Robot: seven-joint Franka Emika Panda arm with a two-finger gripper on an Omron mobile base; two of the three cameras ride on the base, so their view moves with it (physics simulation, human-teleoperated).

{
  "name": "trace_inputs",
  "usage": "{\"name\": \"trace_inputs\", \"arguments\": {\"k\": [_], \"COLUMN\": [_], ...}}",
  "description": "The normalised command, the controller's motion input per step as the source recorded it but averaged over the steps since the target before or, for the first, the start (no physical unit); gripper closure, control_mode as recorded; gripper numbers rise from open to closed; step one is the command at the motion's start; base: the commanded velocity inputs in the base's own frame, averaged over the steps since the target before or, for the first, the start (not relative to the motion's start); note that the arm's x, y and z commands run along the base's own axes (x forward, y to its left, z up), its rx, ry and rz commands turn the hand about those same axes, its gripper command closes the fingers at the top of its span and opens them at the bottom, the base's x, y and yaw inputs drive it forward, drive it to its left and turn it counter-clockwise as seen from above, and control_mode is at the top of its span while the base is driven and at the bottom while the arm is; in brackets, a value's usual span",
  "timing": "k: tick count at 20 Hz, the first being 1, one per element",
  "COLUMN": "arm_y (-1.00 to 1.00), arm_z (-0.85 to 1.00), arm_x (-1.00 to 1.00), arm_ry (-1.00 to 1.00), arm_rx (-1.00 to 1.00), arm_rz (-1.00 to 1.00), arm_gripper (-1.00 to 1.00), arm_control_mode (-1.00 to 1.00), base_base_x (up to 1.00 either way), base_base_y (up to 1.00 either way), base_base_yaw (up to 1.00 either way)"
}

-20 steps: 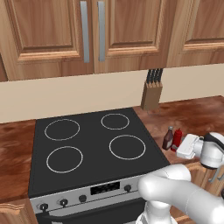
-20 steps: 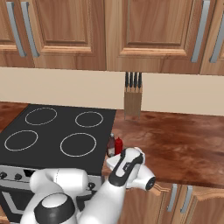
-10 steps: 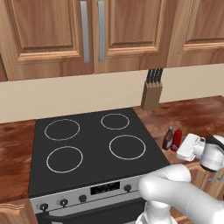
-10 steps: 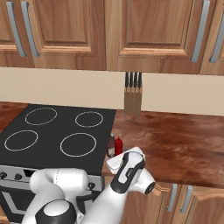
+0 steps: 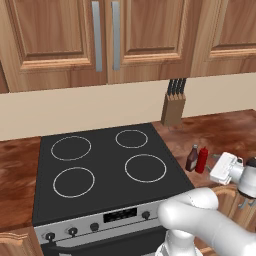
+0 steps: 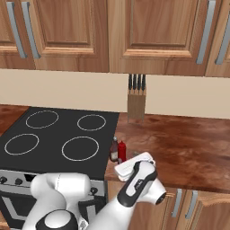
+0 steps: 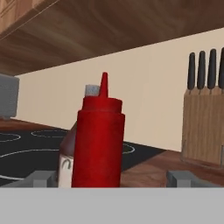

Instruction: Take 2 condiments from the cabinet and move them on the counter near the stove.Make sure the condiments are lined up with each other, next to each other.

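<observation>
Tool (image 7: 106, 177) farther back from red bottle (image 5: 201, 159) than before

Arm bent low; pincer (image 7: 109, 179) level, its 2 fingertips (image 7: 41, 178) apart
</observation>
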Motion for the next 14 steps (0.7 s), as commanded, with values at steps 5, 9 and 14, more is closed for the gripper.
{"name": "trace_inputs", "arguments": {"k": [5,9,14], "arm_y": [-0.02,-0.02,-0.02], "arm_z": [0.19,0.20,0.51], "arm_x": [-0.35,-0.52,-0.69], "arm_ry": [0.00,0.00,0.12], "arm_rx": [0.00,0.00,0.00], "arm_rz": [0.00,0.00,0.00], "arm_gripper": [-1.00,-1.00,-1.00], "arm_control_mode": [-1.00,-1.00,-1.00], "base_base_x": [0.00,0.00,0.00], "base_base_y": [0.00,0.00,0.00], "base_base_yaw": [0.00,0.00,0.00]}}
